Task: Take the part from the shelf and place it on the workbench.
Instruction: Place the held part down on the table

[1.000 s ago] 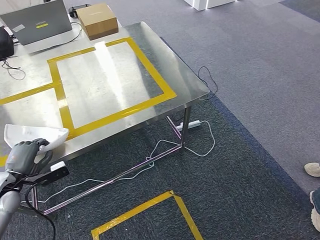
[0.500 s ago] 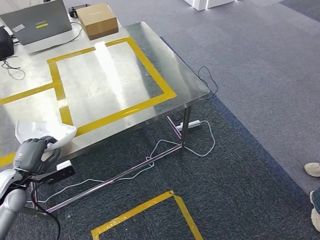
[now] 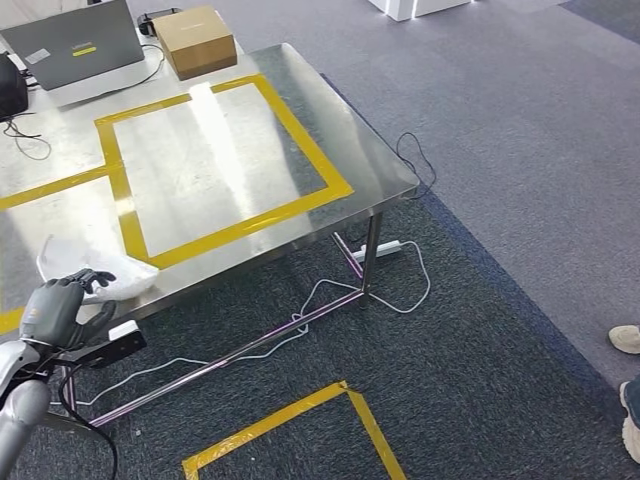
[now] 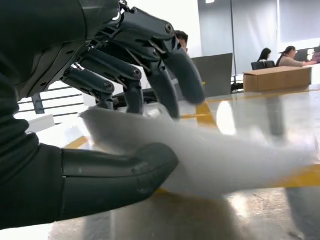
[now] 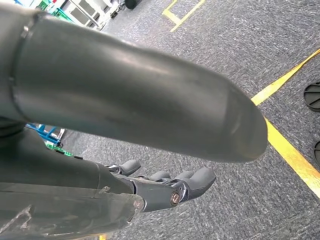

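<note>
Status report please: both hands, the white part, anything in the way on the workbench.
Left hand open around white plastic part, resting on steel workbench. Right hand empty, over carpet. Nothing blocking.

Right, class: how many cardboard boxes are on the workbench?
1. The box sits at the far edge of the workbench, beside the laptop. The bench runs past the picture's left edge, so more could be hidden.

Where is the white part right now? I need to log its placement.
In the head view the white part lies at the workbench's near left edge, beside the yellow tape, with the left hand around its near end.
</note>
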